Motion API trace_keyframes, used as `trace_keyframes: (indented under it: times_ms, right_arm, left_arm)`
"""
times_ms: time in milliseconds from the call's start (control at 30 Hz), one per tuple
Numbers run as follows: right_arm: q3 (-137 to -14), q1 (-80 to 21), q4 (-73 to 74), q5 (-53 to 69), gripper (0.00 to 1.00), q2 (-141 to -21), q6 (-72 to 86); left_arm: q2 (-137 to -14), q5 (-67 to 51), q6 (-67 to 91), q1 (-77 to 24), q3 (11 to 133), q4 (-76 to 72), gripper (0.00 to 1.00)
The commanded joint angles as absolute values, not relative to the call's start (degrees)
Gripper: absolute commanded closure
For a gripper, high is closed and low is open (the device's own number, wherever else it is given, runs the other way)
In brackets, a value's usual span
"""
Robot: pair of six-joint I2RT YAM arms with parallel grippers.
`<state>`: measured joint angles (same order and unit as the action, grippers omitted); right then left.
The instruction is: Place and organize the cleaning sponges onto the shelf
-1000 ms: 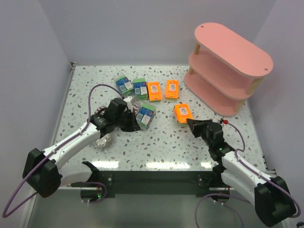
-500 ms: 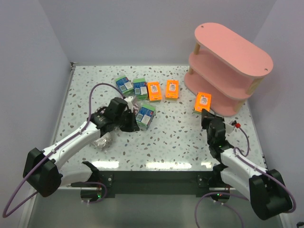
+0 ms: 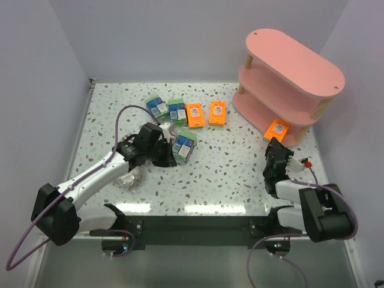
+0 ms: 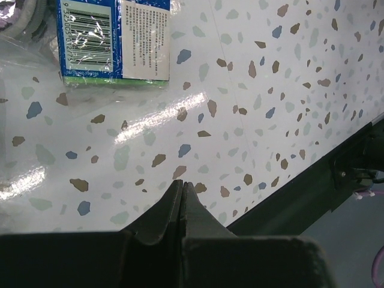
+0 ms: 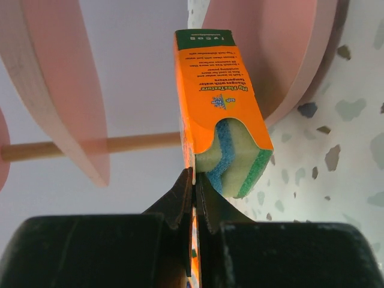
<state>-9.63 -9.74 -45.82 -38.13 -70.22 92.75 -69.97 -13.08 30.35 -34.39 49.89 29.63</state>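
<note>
Swung rightward to the pink shelf (image 3: pixel 288 78) at two o'clock, the right gripper (image 5: pixel 193 180) now clenches an orange sponge pack (image 3: pixel 276 129) at its lowest board. Left gripper (image 4: pixel 183 187) is pinched shut, empty; nothing looks shelved yet (other packs (image 3: pixel 194 114) wait near eleven o'clock).

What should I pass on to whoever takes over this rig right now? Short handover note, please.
Left gripper: shut, empty, low over the table, beside one green-and-blue pack.
Right gripper: shut on an orange pack, held at the front edge of the lowest tier of the shelf, not released.
On the table: two orange packs, two more green-and-blue packs, and a clear-wrapped pack partly under the left arm.
Done: no pack seen resting on the shelf yet.
Left: release this one, then shelve the rest.
</note>
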Motion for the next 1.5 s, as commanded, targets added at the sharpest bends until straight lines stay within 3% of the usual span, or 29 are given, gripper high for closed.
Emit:
trace_keyframes:
  times_ms: [0,900,1467]
  right_arm:
    - [-12.04,-8.53,-50.71,-44.29,1.00,-73.72,92.46]
    - [-14.76,-5.37,-76.54,-44.74,1.00,-106.77,105.38]
    - [-10.20,-3.25,-76.65,-45.26,1.00,-101.79,105.91]
  left_arm:
    - [-69.96,-14.50,28.83,-33.84,49.75,29.09,1.00]
    - [-71.63,-16.96,30.76,-32.87,57.22,31.99,1.00]
    - [-71.37,-17.23,33.66,-32.87,55.99,30.68,1.00]
